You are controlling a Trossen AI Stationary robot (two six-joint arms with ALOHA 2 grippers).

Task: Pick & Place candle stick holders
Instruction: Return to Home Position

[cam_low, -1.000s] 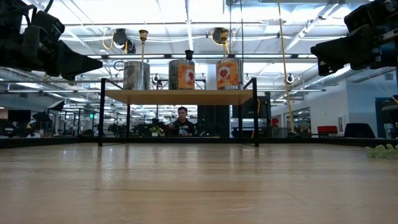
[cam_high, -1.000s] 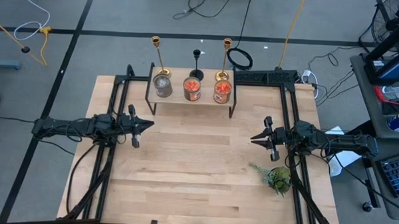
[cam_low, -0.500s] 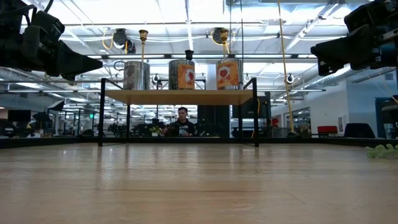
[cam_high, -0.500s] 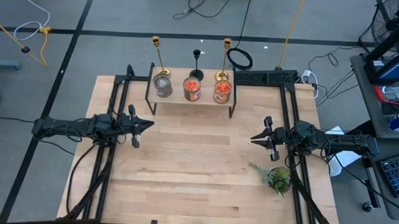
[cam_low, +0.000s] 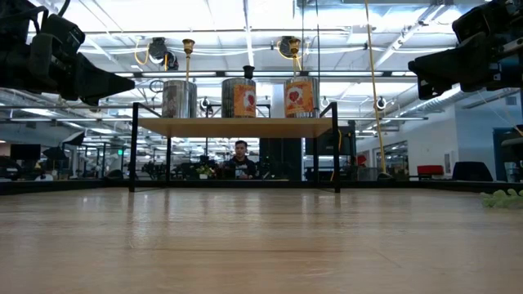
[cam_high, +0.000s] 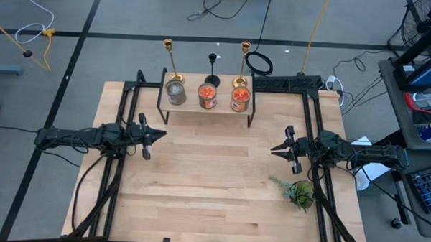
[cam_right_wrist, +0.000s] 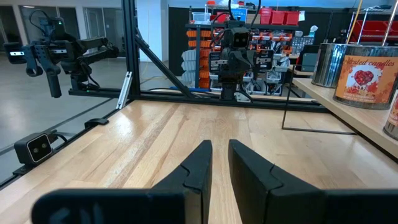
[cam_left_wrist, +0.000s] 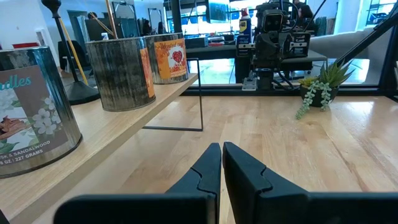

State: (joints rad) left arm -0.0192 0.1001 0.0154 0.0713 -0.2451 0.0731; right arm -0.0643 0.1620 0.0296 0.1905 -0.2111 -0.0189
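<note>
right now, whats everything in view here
gold candle stick holders: 2, gold, on the shelf behind the outer tins
black candle stick holder: 1, black, between them, behind the middle tin
candle tins: 3, one grey, two orange-labelled, in a row on the shelf
shelf: 1, wood top, black frame, table's far edge
plant sprig: 1, green, table's right side
table: 1, light wood
person: 1, beyond the table
left gripper: shut, empty, left side
right gripper: narrowly open, empty, right side

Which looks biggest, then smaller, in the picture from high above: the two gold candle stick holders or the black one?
1. Left gold holder and right gold holder: they look alike in length, so neither ranks above the other.
2. Black holder: clearly the shortest, standing between them.
</note>
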